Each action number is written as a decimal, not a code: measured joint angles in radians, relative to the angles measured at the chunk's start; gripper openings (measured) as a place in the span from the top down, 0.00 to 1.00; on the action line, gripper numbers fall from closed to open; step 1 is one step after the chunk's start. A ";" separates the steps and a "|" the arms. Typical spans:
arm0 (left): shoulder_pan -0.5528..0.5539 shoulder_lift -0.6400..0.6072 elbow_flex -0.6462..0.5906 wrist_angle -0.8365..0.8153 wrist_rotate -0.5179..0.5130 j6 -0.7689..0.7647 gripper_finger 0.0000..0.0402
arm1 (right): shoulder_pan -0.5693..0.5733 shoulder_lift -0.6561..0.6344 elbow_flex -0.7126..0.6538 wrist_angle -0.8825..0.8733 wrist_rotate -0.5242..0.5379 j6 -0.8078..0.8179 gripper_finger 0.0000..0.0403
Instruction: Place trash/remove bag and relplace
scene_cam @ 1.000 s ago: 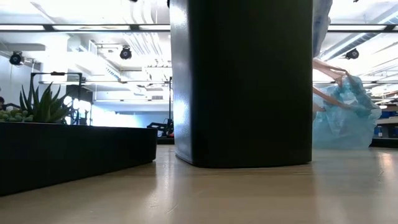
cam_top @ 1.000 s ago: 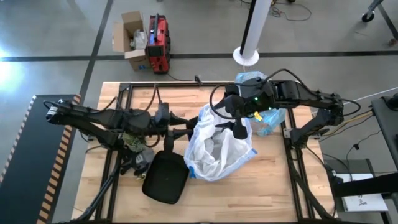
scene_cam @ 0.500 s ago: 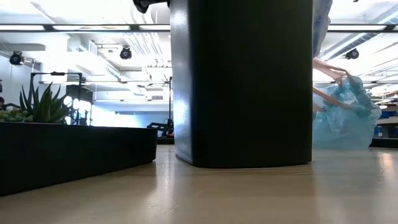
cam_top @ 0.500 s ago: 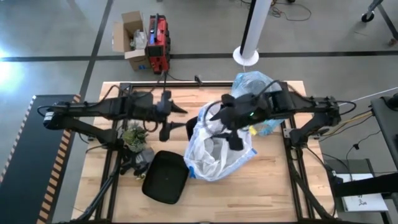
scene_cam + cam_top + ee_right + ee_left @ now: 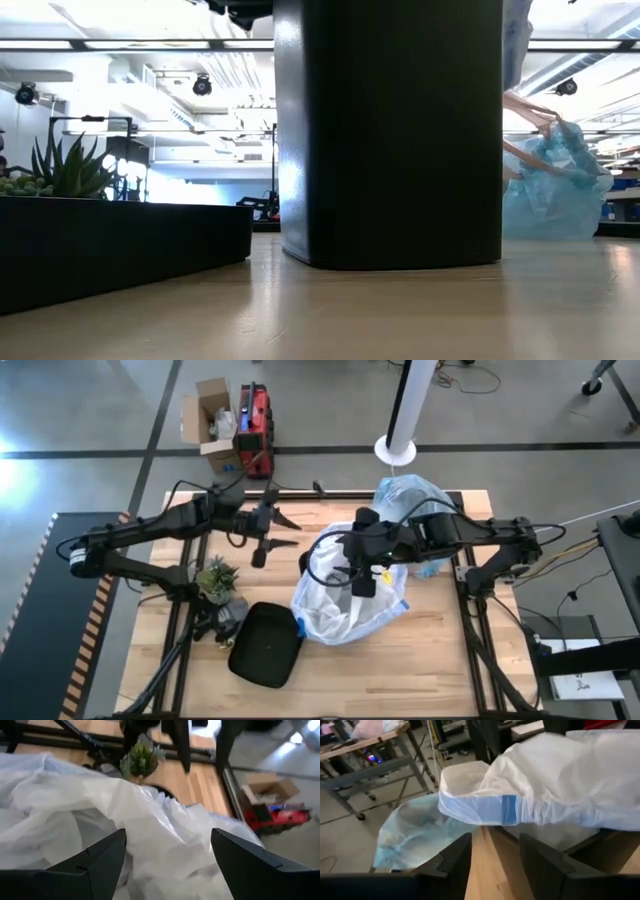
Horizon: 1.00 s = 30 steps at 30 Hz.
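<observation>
1. The light-blue bag (image 5: 415, 495) lies crumpled at the far right of the tabletop (image 5: 430, 650), beyond the bin; in the low view it (image 5: 555, 190) sits on the wood behind and to the side of the dark bin (image 5: 390, 130).
2. A white translucent bag (image 5: 350, 595) is draped over the bin in the middle of the tabletop, its mouth with a blue band (image 5: 509, 810) showing in the left wrist view.
3. The right gripper (image 5: 360, 575) hangs over the open top of the white bag, well apart from the blue bag behind it. Its jaws stand wide open in the right wrist view, with white plastic (image 5: 100, 820) spread just beneath and between them; nothing is clamped.
4. The left gripper (image 5: 275, 530) hovers over the far left part of the tabletop, beside the white bag and clear of it. Its jaws are parted and hold nothing; the blue bag (image 5: 415, 837) shows beyond them.
5. A small green plant (image 5: 215, 575) and a black lid (image 5: 265, 645) lie at the near left.
</observation>
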 joint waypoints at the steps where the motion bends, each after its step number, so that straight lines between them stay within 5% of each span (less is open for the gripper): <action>1: -0.002 0.007 0.000 0.007 0.010 0.000 0.63 | 0.004 0.006 0.000 0.005 0.000 -0.022 0.31; 11: -0.016 0.101 0.002 0.178 0.081 -0.032 0.70 | 0.041 0.026 -0.001 0.010 0.003 -0.065 0.37; 30: -0.032 0.106 0.001 0.191 0.299 -0.151 0.81 | 0.054 0.026 -0.002 -0.003 0.028 -0.087 0.41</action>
